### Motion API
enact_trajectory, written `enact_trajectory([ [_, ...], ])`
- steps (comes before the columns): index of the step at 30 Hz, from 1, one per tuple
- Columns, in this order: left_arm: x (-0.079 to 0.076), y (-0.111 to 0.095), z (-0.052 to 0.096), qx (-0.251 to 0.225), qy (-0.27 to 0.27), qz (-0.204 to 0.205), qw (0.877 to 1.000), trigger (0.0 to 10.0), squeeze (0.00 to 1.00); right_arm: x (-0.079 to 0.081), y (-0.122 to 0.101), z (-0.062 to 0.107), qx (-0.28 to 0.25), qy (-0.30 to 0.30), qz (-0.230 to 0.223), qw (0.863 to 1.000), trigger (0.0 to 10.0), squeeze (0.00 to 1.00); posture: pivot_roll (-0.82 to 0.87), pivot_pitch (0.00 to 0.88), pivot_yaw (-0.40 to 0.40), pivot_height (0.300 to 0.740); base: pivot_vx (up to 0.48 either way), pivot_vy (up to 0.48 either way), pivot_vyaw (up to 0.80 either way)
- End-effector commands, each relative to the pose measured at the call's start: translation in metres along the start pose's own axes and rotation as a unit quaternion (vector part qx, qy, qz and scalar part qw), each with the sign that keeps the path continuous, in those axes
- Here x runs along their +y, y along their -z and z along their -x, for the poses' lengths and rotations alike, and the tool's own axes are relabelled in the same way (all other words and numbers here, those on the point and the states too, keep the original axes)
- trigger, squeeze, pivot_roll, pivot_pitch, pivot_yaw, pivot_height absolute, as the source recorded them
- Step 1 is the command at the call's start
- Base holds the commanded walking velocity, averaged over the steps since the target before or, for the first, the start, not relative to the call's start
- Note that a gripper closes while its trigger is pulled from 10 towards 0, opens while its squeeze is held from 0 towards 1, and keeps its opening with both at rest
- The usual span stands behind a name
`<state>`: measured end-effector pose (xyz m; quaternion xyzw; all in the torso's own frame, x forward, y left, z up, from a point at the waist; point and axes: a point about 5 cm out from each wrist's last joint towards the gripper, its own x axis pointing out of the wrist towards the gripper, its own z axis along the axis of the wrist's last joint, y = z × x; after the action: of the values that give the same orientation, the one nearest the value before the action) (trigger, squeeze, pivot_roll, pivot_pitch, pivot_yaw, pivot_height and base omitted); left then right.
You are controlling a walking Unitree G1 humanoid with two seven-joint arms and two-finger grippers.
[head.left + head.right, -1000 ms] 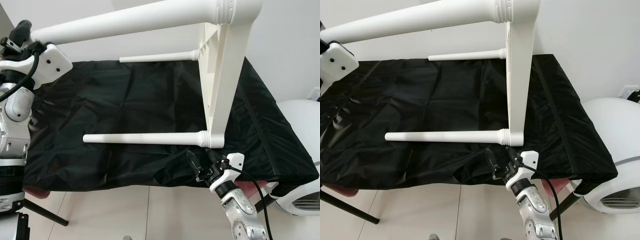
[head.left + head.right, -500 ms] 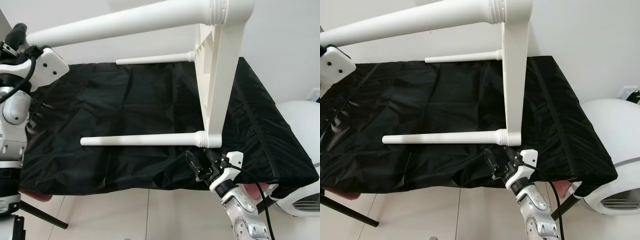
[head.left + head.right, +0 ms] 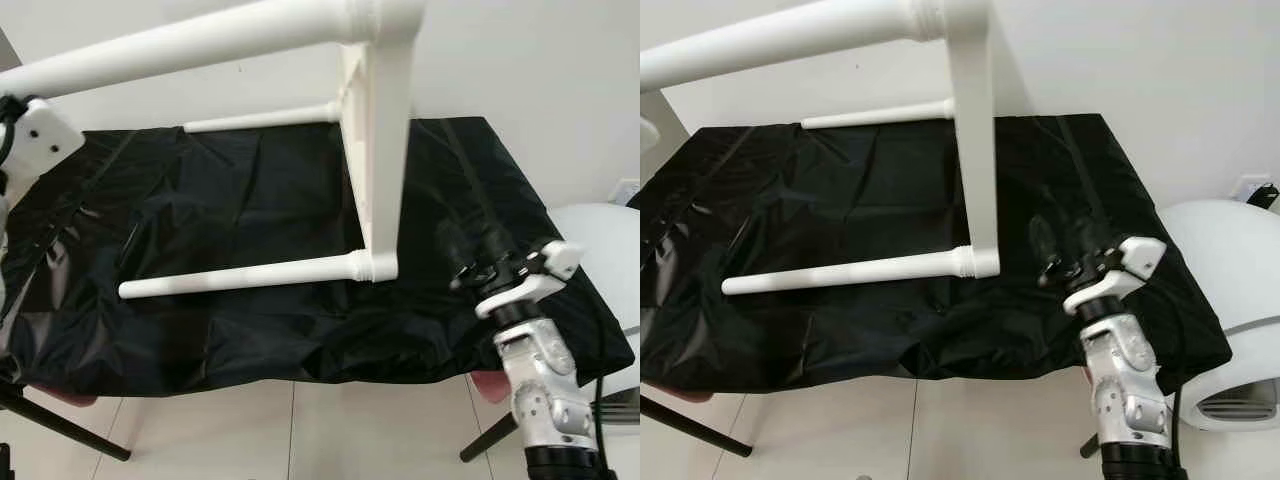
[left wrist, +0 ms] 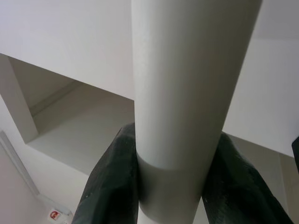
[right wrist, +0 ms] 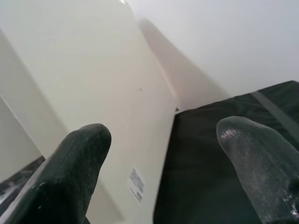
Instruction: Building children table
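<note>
The white children's table (image 3: 378,150) lies on its side on the black-covered bench, its legs pointing left. My left gripper (image 4: 175,140) is shut on the upper leg (image 3: 200,45), which is held up in the air; black fingers (image 4: 112,186) press on both sides of it. The left wrist housing (image 3: 45,140) sits at the left edge. A lower leg (image 3: 240,275) rests on the cover, and a far leg (image 3: 260,118) lies near the wall. My right gripper (image 3: 470,250) hovers open, just right of the tabletop, which faces it (image 5: 93,93).
The black cloth (image 3: 250,200) covers the whole bench, and its front edge hangs over a tiled floor (image 3: 300,430). A white rounded appliance (image 3: 600,225) stands at the right. A black stand leg (image 3: 60,430) slants at the lower left. A white wall is behind.
My right gripper has risen from the bench's front edge below the table corner to a spot up and right, beside the tabletop. The white table has shifted left; the left gripper keeps hold of the leg.
</note>
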<state>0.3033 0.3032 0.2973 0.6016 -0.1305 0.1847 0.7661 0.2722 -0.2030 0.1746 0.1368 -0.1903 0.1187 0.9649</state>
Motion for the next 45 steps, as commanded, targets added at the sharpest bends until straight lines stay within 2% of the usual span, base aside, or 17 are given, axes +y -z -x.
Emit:
enact_trajectory([
  [1, -0.028, 0.034, 0.013, 0.089, 0.039, 0.035, 0.995, 10.0, 0.00, 0.003, -0.002, -0.003, -0.005, -0.002, -0.011, 1.000, 10.0, 0.00, -0.01, 0.000, -0.032, 0.740, 0.000, 0.000, 0.00],
  [4, -0.031, 0.035, 0.016, 0.091, 0.043, 0.039, 0.994, 10.0, 0.00, 0.018, 0.002, -0.001, 0.019, -0.041, -0.025, 0.999, 10.0, 0.00, 0.00, 0.000, -0.042, 0.740, 0.000, 0.000, 0.00],
  [6, -0.031, 0.036, 0.016, 0.092, 0.041, 0.042, 0.994, 10.0, 0.00, 0.021, 0.025, 0.010, 0.065, -0.037, -0.034, 0.997, 10.0, 0.00, 0.00, 0.000, -0.043, 0.740, 0.000, 0.000, 0.00],
  [9, -0.034, 0.037, 0.018, 0.094, 0.045, 0.043, 0.994, 10.0, 0.00, 0.023, 0.049, 0.023, 0.115, -0.038, -0.011, 0.993, 10.0, 0.00, 0.00, 0.000, -0.042, 0.740, 0.000, 0.000, 0.00],
  [12, -0.036, 0.038, 0.020, 0.095, 0.048, 0.043, 0.993, 10.0, 0.00, 0.023, 0.050, 0.023, 0.114, -0.044, 0.010, 0.992, 10.0, 0.00, 0.00, 0.000, -0.040, 0.740, 0.000, 0.000, 0.00],
  [14, -0.036, 0.037, 0.020, 0.094, 0.047, 0.042, 0.994, 10.0, 0.00, 0.024, 0.044, 0.016, 0.101, -0.057, 0.035, 0.993, 10.0, 0.00, 0.00, 0.000, -0.036, 0.740, 0.000, 0.000, 0.00],
  [17, -0.032, 0.031, 0.016, 0.082, 0.045, 0.039, 0.995, 10.0, 0.00, 0.025, 0.034, -0.003, 0.069, -0.068, 0.081, 0.992, 10.0, 0.00, 0.00, 0.000, -0.033, 0.740, 0.000, 0.000, 0.00],
  [18, -0.032, 0.031, 0.016, 0.082, 0.045, 0.039, 0.995, 10.0, 0.00, 0.025, 0.034, -0.003, 0.069, -0.068, 0.081, 0.992, 10.0, 0.00, 0.00, 0.000, -0.033, 0.740, 0.000, 0.000, 0.00],
  [20, -0.029, 0.024, 0.012, 0.069, 0.042, 0.040, 0.996, 10.0, 0.00, 0.029, 0.027, -0.021, 0.047, -0.083, 0.096, 0.991, 10.0, 0.00, 0.01, 0.000, -0.033, 0.740, 0.000, 0.000, 0.00],
  [22, -0.028, 0.021, 0.011, 0.066, 0.041, 0.040, 0.996, 10.0, 0.00, 0.031, 0.026, -0.024, 0.045, -0.090, 0.101, 0.990, 10.0, 0.00, 0.01, 0.000, -0.034, 0.740, 0.000, 0.000, 0.00],
  [24, -0.028, 0.014, 0.010, 0.055, 0.041, 0.038, 0.997, 10.0, 0.00, 0.034, 0.028, -0.035, 0.043, -0.112, 0.103, 0.987, 10.0, 0.00, 0.02, 0.000, -0.036, 0.740, 0.000, 0.000, 0.00],
  [33, -0.026, 0.003, 0.008, 0.039, 0.039, 0.041, 0.998, 10.0, 0.00, 0.034, 0.034, -0.043, 0.054, -0.138, 0.113, 0.982, 10.0, 0.00, 0.03, 0.000, -0.043, 0.740, 0.000, 0.000, 0.00],
  [40, -0.026, -0.005, 0.008, 0.026, 0.045, 0.038, 0.998, 10.0, 0.00, 0.035, 0.058, -0.049, 0.103, -0.151, 0.145, 0.972, 10.0, 0.00, 0.03, 0.000, -0.042, 0.740, 0.000, 0.000, 0.00],
  [41, -0.025, -0.007, 0.007, 0.023, 0.045, 0.036, 0.998, 10.0, 0.00, 0.036, 0.068, -0.050, 0.123, -0.150, 0.138, 0.971, 10.0, 0.00, 0.03, 0.000, -0.040, 0.740, 0.000, 0.000, 0.00],
  [45, -0.025, -0.010, 0.007, 0.019, 0.048, 0.034, 0.998, 10.0, 0.00, 0.037, 0.078, -0.055, 0.137, -0.134, 0.129, 0.973, 10.0, 0.00, 0.03, 0.000, -0.038, 0.740, 0.000, 0.000, 0.00],
])
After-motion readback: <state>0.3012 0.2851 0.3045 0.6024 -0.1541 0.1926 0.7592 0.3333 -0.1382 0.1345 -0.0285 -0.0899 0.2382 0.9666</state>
